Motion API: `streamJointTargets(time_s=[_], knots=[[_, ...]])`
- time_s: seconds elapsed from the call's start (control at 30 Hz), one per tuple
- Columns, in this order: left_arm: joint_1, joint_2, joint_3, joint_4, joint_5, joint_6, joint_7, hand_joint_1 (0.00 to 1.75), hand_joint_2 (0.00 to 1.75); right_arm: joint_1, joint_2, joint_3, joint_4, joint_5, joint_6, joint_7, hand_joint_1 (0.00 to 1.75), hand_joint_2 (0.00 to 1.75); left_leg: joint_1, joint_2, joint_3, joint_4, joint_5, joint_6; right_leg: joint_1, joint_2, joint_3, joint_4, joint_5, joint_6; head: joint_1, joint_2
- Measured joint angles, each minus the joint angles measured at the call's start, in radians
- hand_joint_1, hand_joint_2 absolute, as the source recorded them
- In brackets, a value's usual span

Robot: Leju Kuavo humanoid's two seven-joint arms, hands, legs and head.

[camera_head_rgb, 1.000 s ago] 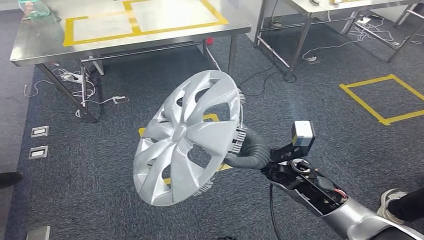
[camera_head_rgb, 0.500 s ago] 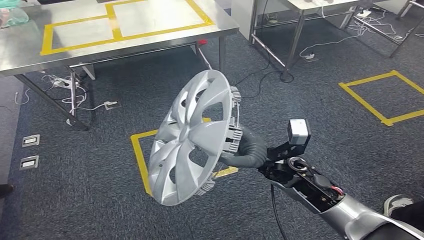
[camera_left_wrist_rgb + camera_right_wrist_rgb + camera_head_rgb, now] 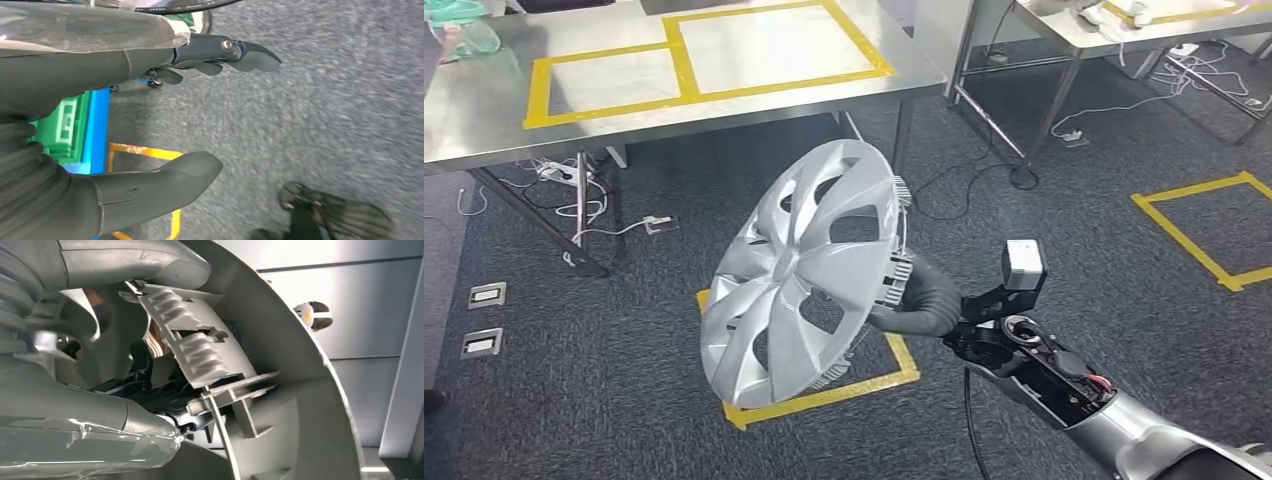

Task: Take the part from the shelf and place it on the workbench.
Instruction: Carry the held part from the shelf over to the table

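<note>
Right hand [image 3: 914,295] gripped the silver multi-spoke plastic wheel cover [image 3: 804,272] from behind, tilted clear of the floor for carrying toward the steel, yellow-taped workbench [image 3: 484,115]; left hand [image 3: 165,125] hung with fingers apart, holding nothing.

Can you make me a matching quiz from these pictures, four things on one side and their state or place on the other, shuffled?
Things:
1. hubcap
2. left hand
3. steel workbench
4. yellow tape square

States or places:
A. on the carpet below the hubcap
B. fingers apart, holding nothing
C. held up by the right hand
D. marked with yellow tape rectangles

Pairs: 1-C, 2-B, 3-D, 4-A
</note>
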Motion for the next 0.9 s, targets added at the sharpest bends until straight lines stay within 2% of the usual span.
streamJointTargets(time_s=[0.03, 0.07, 0.1, 0.13, 0.17, 0.2, 0.23, 0.27, 0.3, 0.37, 0.4, 0.43, 0.47, 0.5, 0.53, 0.57, 0.6, 0.63, 0.67, 0.7, 0.73, 0.77, 0.8, 0.83, 0.87, 0.9], knots=[[0.001, -0.001, 0.000, 0.000, 0.000, 0.000, 0.000, 0.00, 1.75, 0.001, -0.001, 0.000, 0.001, 0.000, 0.000, 0.000, 1.75, 1.75, 0.002, -0.003, 0.027, 0.000, -0.020, -0.004, -0.004, 0.000, -0.022, -0.027, -0.016, 0.006, 0.003, 0.000], [0.003, -0.001, 0.000, 0.000, -0.001, 0.000, 0.000, 0.00, 1.75, 0.003, -0.002, 0.000, 0.002, 0.000, 0.000, 0.000, 1.75, 1.75, 0.004, -0.005, 0.053, 0.001, -0.042, -0.009, -0.009, -0.001, -0.038, -0.071, 0.015, 0.012, 0.007, 0.000], [0.005, -0.001, 0.000, 0.002, -0.001, 0.000, 0.000, 0.00, 1.75, 0.008, -0.005, 0.000, 0.005, 0.000, 0.000, 0.000, 1.75, 1.75, 0.005, -0.006, 0.077, 0.003, -0.064, -0.014, -0.015, -0.004, -0.053, -0.123, 0.102, 0.018, 0.011, 0.000], [0.007, 0.000, 0.000, 0.003, -0.001, 0.000, 0.000, 0.00, 1.75, 0.014, -0.008, 0.000, 0.008, -0.001, -0.001, -0.001, 1.75, 1.75, 0.005, -0.009, 0.095, 0.010, -0.085, -0.019, -0.017, -0.008, -0.063, -0.163, 0.191, 0.018, 0.013, 0.000], [0.008, 0.000, -0.001, 0.004, -0.001, 0.000, 0.000, 0.00, 1.75, 0.018, -0.010, 0.001, 0.010, 0.000, -0.002, 0.000, 1.75, 1.75, 0.006, -0.011, 0.107, 0.017, -0.104, -0.026, -0.016, -0.009, -0.066, -0.189, 0.272, 0.012, 0.010, 0.000], [0.006, 0.001, -0.001, 0.005, -0.002, 0.000, -0.001, 0.00, 1.75, 0.018, -0.012, 0.003, 0.011, 0.000, -0.002, 0.000, 1.75, 1.75, 0.007, -0.011, 0.111, 0.023, -0.117, -0.033, -0.012, -0.010, -0.067, -0.197, 0.316, 0.001, 0.007, 0.000], [0.002, 0.001, -0.001, 0.005, -0.002, 0.000, -0.001, 0.00, 1.75, 0.013, -0.012, 0.004, 0.009, 0.000, -0.002, -0.001, 1.75, 1.75, 0.010, -0.012, 0.106, 0.038, -0.121, -0.040, -0.007, -0.009, -0.062, -0.192, 0.313, -0.011, 0.005, 0.000], [-0.004, 0.000, -0.002, 0.005, -0.003, 0.000, -0.002, 0.00, 1.75, 0.004, -0.012, 0.003, 0.005, 0.001, -0.002, 0.000, 1.75, 1.75, 0.013, -0.010, 0.087, 0.071, -0.111, -0.047, -0.005, -0.006, -0.054, -0.192, 0.308, -0.020, 0.003, 0.000], [-0.009, -0.001, -0.002, 0.005, -0.003, 0.000, -0.002, 0.00, 1.75, -0.003, -0.013, 0.002, 0.001, 0.000, -0.002, -0.001, 1.75, 1.75, 0.017, -0.006, 0.049, 0.130, -0.086, -0.052, -0.004, -0.005, -0.045, -0.196, 0.300, -0.026, 0.004, 0.000], [-0.014, -0.005, -0.003, 0.005, -0.004, 0.000, -0.002, 0.00, 1.75, -0.006, -0.014, 0.000, -0.003, 0.000, -0.002, -0.001, 1.75, 1.75, 0.021, 0.004, -0.068, 0.291, -0.045, -0.062, -0.006, -0.004, -0.013, -0.214, 0.284, -0.035, 0.002, 0.000], [-0.014, -0.006, -0.004, 0.005, -0.004, 0.000, -0.003, 0.00, 1.75, -0.004, -0.014, 0.001, -0.002, 0.001, -0.002, -0.001, 1.75, 1.75, 0.023, 0.008, -0.128, 0.355, -0.051, -0.068, -0.006, -0.003, 0.008, -0.224, 0.273, -0.037, 0.000, 0.000], [-0.014, -0.007, -0.004, 0.005, -0.004, 0.000, -0.003, 0.00, 1.75, -0.002, -0.014, 0.002, -0.002, 0.001, -0.002, 0.000, 1.75, 1.75, 0.025, 0.010, -0.177, 0.392, -0.083, -0.073, -0.007, -0.002, 0.033, -0.233, 0.260, -0.039, 0.000, 0.000], [-0.012, -0.007, -0.005, 0.005, -0.004, 0.000, -0.003, 0.00, 1.75, 0.000, -0.014, 0.002, -0.002, 0.002, -0.003, 0.000, 1.75, 1.75, 0.027, 0.011, -0.214, 0.402, -0.127, -0.076, -0.008, 0.001, 0.059, -0.242, 0.247, -0.039, -0.001, 0.000], [-0.009, -0.006, -0.006, 0.005, -0.004, 0.000, -0.003, 0.00, 1.75, 0.001, -0.014, 0.003, -0.002, 0.002, -0.003, 0.000, 1.75, 1.75, 0.028, 0.012, -0.239, 0.388, -0.168, -0.078, -0.011, 0.003, 0.086, -0.249, 0.233, -0.037, -0.002, 0.000], [-0.007, -0.006, -0.007, 0.005, -0.004, 0.000, -0.003, 0.00, 1.75, 0.002, -0.014, 0.003, -0.003, 0.003, -0.004, 0.001, 1.75, 1.75, 0.029, 0.012, -0.254, 0.353, -0.185, -0.076, -0.013, 0.006, 0.113, -0.254, 0.218, -0.035, -0.004, 0.000], [-0.004, -0.004, -0.007, 0.005, -0.004, 0.000, -0.003, 0.00, 1.75, 0.003, -0.014, 0.004, -0.003, 0.004, -0.005, 0.001, 1.75, 1.75, 0.029, 0.012, -0.261, 0.299, -0.164, -0.072, -0.016, 0.008, 0.138, -0.256, 0.202, -0.031, -0.007, 0.000], [-0.002, -0.003, -0.007, 0.006, -0.004, 0.000, -0.004, 0.00, 1.75, 0.004, -0.014, 0.005, -0.003, 0.005, -0.006, 0.002, 1.75, 1.75, 0.027, 0.013, -0.263, 0.229, -0.092, -0.065, -0.018, 0.009, 0.154, -0.257, 0.185, -0.027, -0.011, 0.000], [0.000, -0.001, -0.008, 0.006, -0.004, 0.000, -0.005, 0.00, 1.75, 0.005, -0.014, 0.006, -0.003, 0.006, -0.007, 0.002, 1.75, 1.75, 0.025, 0.013, -0.267, 0.160, -0.005, -0.058, -0.017, 0.012, 0.171, -0.255, 0.167, -0.022, -0.016, 0.000], [0.002, 0.001, -0.008, 0.006, -0.004, 0.000, -0.007, 0.00, 1.75, 0.005, -0.014, 0.007, -0.003, 0.006, -0.008, 0.002, 1.75, 1.75, 0.023, 0.011, -0.267, 0.114, 0.077, -0.051, -0.014, 0.015, 0.179, -0.252, 0.148, -0.015, -0.019, 0.000], [0.003, 0.002, -0.009, 0.007, -0.004, 0.000, -0.008, 0.00, 1.75, 0.005, -0.014, 0.008, -0.004, 0.007, -0.009, 0.003, 1.75, 1.75, 0.020, 0.009, -0.267, 0.092, 0.138, -0.048, -0.012, 0.018, 0.187, -0.250, 0.129, -0.009, -0.021, 0.000], [0.003, 0.002, -0.009, 0.007, -0.004, 0.000, -0.010, 0.00, 1.75, 0.004, -0.014, 0.008, -0.006, 0.008, -0.010, 0.003, 1.75, 1.75, 0.019, 0.006, -0.268, 0.094, 0.154, -0.047, -0.009, 0.021, 0.200, -0.251, 0.112, -0.002, -0.022, 0.000], [0.000, 0.001, -0.010, 0.007, -0.004, -0.001, -0.012, 0.00, 1.75, 0.002, -0.014, 0.009, -0.010, 0.009, -0.011, 0.004, 1.75, 1.75, 0.021, 0.004, -0.262, 0.106, 0.156, -0.046, -0.008, 0.022, 0.211, -0.256, 0.097, 0.004, -0.021, 0.000], [-0.003, 0.000, -0.011, 0.007, -0.004, -0.001, -0.013, 0.00, 1.75, 0.000, -0.015, 0.009, -0.015, 0.010, -0.011, 0.005, 1.75, 1.75, 0.022, 0.003, -0.257, 0.111, 0.153, -0.044, -0.009, 0.019, 0.222, -0.254, 0.083, 0.008, -0.019, 0.000], [-0.007, 0.000, -0.013, 0.007, -0.005, -0.002, -0.013, 0.00, 1.75, -0.002, -0.015, 0.008, -0.020, 0.010, -0.011, 0.004, 1.75, 1.75, 0.023, 0.003, -0.251, 0.113, 0.142, -0.039, -0.009, 0.015, 0.220, -0.233, 0.066, 0.012, -0.016, 0.000], [-0.011, 0.000, -0.014, 0.007, -0.005, -0.002, -0.013, 0.00, 1.75, -0.004, -0.015, 0.007, -0.025, 0.011, -0.011, 0.004, 1.75, 1.75, 0.024, 0.004, -0.244, 0.113, 0.134, -0.032, -0.008, 0.011, 0.201, -0.189, 0.041, 0.013, -0.010, 0.000], [-0.013, 0.000, -0.016, 0.007, -0.005, -0.002, -0.013, 0.00, 1.75, -0.004, -0.015, 0.007, -0.027, 0.011, -0.011, 0.004, 1.75, 1.75, 0.021, 0.004, -0.236, 0.112, 0.125, -0.026, -0.005, 0.006, 0.163, -0.119, 0.012, 0.013, -0.003, 0.000]])
